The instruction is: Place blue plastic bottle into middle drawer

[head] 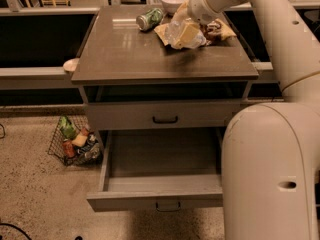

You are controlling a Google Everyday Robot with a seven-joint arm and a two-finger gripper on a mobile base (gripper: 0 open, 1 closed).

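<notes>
The blue plastic bottle [174,30], pale and translucent, is held in my gripper just above the crinkly yellow chip bag [187,34]. My gripper [186,20] reaches down at the back of the cabinet top, right at the bottle and bag; its wrist hides the contact. The middle drawer [159,190] is pulled open below, its grey inside showing nothing in it, with a small handle [167,205] on its front.
A green-and-silver can [150,19] and a white bowl [173,2] sit at the back of the top. The upper drawer front [165,116] with a black handle is closed. A wire basket [75,141] of items stands on the floor at left. My white base [272,174] fills the right.
</notes>
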